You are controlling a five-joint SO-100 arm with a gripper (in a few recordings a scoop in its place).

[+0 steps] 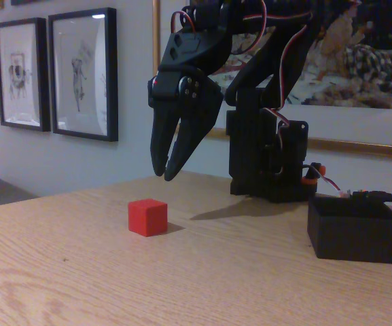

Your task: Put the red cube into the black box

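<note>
At upper centre of the fixed view the gripper hung empty, fingers nearly together, above the red cube resting on the tabletop left of centre. Descending this closed, it would likely nudge the cube away from the black box at right.

The black arm bends forward and down; its gripper hangs in the air, fingers nearly closed, tips pointing downward.
</note>
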